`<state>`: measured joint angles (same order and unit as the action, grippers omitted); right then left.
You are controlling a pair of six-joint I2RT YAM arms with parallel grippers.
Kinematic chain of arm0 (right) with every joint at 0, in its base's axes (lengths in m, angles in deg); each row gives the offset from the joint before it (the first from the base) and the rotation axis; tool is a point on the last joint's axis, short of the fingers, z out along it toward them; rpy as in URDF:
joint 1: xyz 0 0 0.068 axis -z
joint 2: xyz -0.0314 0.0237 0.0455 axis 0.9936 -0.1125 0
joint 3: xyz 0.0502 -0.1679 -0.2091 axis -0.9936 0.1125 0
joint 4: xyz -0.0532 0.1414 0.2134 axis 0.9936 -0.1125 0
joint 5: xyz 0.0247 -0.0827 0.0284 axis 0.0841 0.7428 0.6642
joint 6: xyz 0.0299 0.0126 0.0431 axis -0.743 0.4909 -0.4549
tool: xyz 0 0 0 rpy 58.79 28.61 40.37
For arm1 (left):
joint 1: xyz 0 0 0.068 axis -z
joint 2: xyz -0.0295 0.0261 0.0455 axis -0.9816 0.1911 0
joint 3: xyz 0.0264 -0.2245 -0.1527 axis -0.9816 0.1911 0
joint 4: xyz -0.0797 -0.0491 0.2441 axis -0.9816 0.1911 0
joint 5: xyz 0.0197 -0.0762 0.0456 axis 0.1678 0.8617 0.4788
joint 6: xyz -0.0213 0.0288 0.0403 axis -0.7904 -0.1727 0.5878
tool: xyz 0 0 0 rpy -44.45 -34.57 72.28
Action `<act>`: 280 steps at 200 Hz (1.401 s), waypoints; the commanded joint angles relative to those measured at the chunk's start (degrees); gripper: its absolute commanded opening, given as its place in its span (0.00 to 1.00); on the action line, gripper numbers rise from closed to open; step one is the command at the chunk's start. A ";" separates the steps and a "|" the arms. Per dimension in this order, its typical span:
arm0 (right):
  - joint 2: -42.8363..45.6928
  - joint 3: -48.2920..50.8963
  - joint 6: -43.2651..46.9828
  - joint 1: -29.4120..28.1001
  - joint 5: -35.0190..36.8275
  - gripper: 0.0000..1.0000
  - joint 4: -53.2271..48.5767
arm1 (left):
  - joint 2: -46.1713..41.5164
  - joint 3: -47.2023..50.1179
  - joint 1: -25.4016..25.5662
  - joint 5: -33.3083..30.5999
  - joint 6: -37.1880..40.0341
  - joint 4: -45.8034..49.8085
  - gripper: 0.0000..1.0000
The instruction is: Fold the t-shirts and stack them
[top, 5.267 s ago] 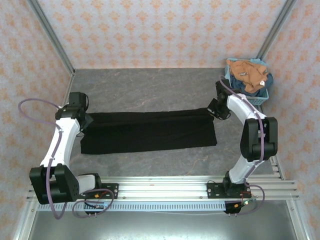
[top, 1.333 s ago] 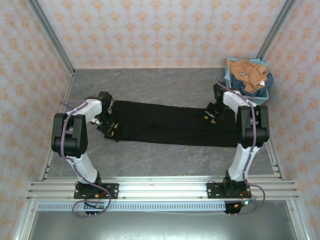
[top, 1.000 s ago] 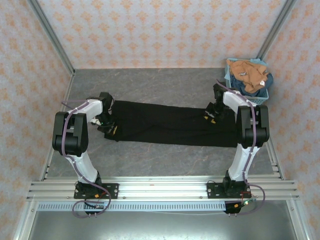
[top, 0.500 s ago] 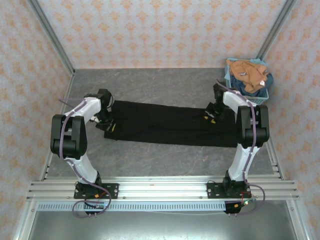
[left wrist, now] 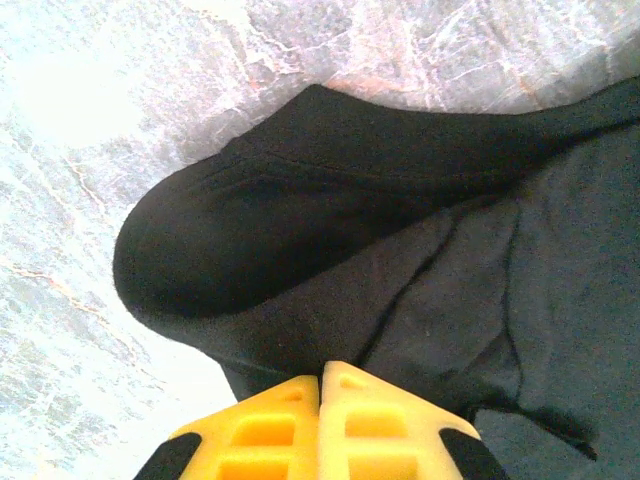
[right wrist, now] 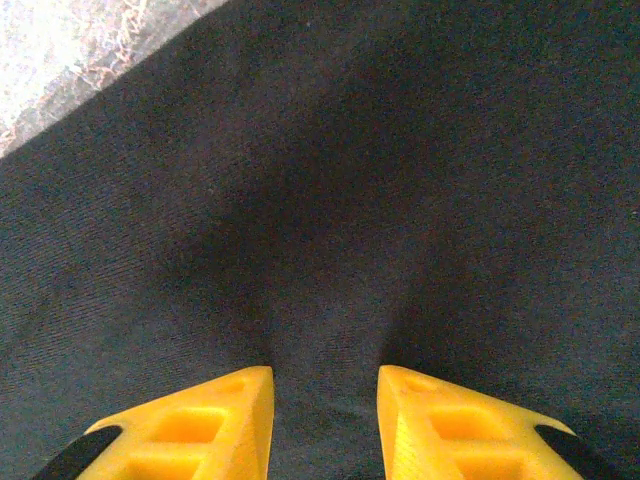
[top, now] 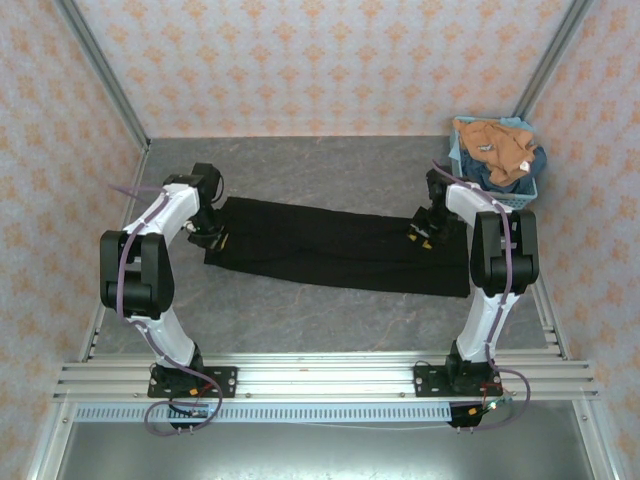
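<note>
The black t-shirt lies across the table as a long narrow folded strip, print hidden. My left gripper is at its left end, shut on a raised fold of the black cloth, with the yellow fingertips pressed together. At the strip's right part my right gripper is low over the shirt. It is open, with flat cloth between its fingers. The orange-tan t-shirt and the dark blue one lie crumpled in the basket.
The light blue mesh basket stands at the back right corner, just behind the right arm. Metal frame posts and patterned walls enclose the grey marbled table. Bare table lies behind and in front of the strip.
Since 5.3 s ago the shirt has become a narrower strip set further back and right. In the last second my left gripper carried its left end toward the back. The right gripper stayed put.
</note>
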<state>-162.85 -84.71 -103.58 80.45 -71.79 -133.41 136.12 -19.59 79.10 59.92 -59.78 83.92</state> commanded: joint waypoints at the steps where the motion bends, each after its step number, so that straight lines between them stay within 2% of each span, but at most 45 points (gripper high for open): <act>1: 1.54 0.63 0.34 -0.25 1.52 0.33 -0.22 | 1.20 2.11 0.41 -1.46 0.72 2.16 0.08; 64: 1.57 0.89 0.59 -0.25 1.52 0.33 -0.28 | 4.37 2.58 0.46 -0.93 1.08 -0.18 0.20; 84: 1.51 0.99 0.62 -0.24 1.60 0.33 -0.34 | 4.87 2.22 0.50 -0.94 1.41 0.02 0.21; 100: 1.57 1.03 0.68 -0.20 1.69 0.33 -0.26 | 4.65 2.34 0.49 -1.22 1.41 0.04 0.18; 143: 1.48 1.33 0.58 -0.25 1.51 0.33 0.05 | 4.13 1.42 0.50 -2.44 1.41 1.30 0.00; 219: 1.56 1.44 0.56 -0.23 1.60 0.33 -0.05 | 2.29 -3.63 0.50 -4.93 1.93 5.16 0.00; 280: 2.52 2.44 0.35 -0.25 1.34 0.33 0.25 | 10.57 -12.02 0.32 -8.46 4.62 8.04 0.00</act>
<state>-162.80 -83.33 -103.58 80.45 -71.79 -132.92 142.07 -27.74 79.28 56.18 -57.20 88.14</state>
